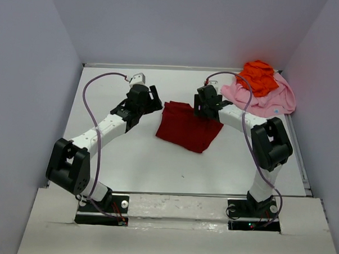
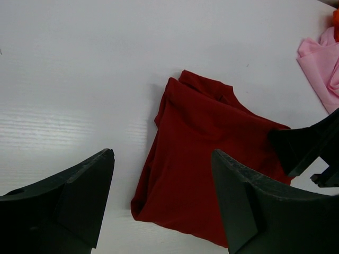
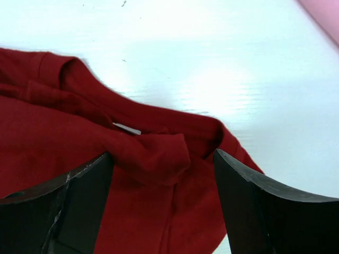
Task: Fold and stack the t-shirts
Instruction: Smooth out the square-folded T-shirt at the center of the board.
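**Item 1.** Dark red soft cloth short-sleeved t-shirt [image 1: 187,126] [image 2: 201,159] [image 3: 79,143]: lies flat at mid-worktop as a compact, roughly 4-sided bundle between the 2 claws. Its collar and a small white neck label [image 3: 127,128] face up at the far right edge.

**Item 2.** Bright orange crumpled cloth t-shirt [image 1: 259,76]: far right corner, heaped on top of item 3.

**Item 3.** Light pink rumpled cloth t-shirt [image 1: 270,99] [image 2: 323,69]: far right corner, spread under item 2, well apart from item 1.

**Item 4.** Left claw [image 1: 150,101] [image 2: 162,153]: just beside the left edge of item 1, fingers spread wide, nothing held.

**Item 5.** Right claw [image 1: 207,103] [image 3: 162,154]: over the collar edge of item 1, fingers spread wide, with no cloth pinched between them.

**Item 6.** White flat worktop [image 1: 129,153]: carries all 3 shirts.
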